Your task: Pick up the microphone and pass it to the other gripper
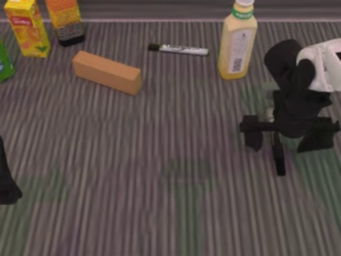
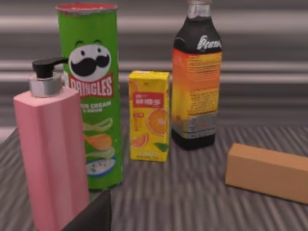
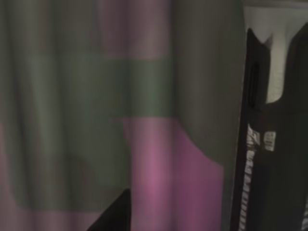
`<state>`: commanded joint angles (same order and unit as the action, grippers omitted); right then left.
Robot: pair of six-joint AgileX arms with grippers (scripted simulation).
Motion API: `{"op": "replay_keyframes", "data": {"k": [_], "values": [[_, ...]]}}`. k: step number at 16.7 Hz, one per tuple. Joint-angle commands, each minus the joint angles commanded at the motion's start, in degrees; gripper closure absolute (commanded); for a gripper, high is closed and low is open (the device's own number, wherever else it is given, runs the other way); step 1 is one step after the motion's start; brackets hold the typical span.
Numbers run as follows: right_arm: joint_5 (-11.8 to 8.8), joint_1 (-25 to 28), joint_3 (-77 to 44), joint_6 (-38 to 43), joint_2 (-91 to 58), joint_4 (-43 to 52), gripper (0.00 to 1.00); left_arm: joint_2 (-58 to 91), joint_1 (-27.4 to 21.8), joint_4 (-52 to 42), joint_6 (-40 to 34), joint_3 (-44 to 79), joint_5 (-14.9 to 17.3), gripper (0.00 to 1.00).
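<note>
The microphone (image 1: 278, 156) lies on the table at the right, its black handle pointing toward the front edge. My right gripper (image 1: 284, 146) hangs over it, open, with one finger on each side of the handle. In the right wrist view the microphone (image 3: 269, 144) fills one side, black body with a pale head, and one fingertip (image 3: 115, 214) shows well apart from it. The other gripper, my left gripper (image 1: 6, 186), sits parked at the table's left edge; one finger (image 2: 91, 216) shows far to the side in its wrist view.
A brown block (image 1: 107, 72), a white marker (image 1: 178, 49) and a yellow bottle (image 1: 237, 45) stand along the back. A juice carton (image 1: 27, 28), a dark bottle (image 1: 65, 21), a Pringles can (image 2: 94, 91) and a pink pump bottle (image 2: 50, 154) crowd the back left.
</note>
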<state>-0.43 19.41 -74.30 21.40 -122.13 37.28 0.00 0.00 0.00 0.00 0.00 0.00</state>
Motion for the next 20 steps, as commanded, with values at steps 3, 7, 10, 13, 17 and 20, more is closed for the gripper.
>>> {"op": "replay_keyframes", "data": {"k": [3,7,10,13,17,20], "values": [[0.0,0.0,0.0,0.0,0.0,0.0,0.60,0.0,0.0,0.0,0.0,0.0,0.0,0.00],[0.0,0.0,0.0,0.0,0.0,0.0,0.90,0.0,0.0,0.0,0.0,0.0,0.0,0.00],[0.0,0.0,0.0,0.0,0.0,0.0,1.00,0.0,0.0,0.0,0.0,0.0,0.0,0.00],[0.0,0.0,0.0,0.0,0.0,0.0,1.00,0.0,0.0,0.0,0.0,0.0,0.0,0.00],[3.0,-0.3,-0.8,-1.6,3.6,2.3,1.00,0.0,0.0,0.0,0.0,0.0,0.0,0.00],[2.3,-0.2,-0.5,-2.1,3.8,0.5,1.00,0.0,0.0,0.0,0.0,0.0,0.0,0.00]]}}
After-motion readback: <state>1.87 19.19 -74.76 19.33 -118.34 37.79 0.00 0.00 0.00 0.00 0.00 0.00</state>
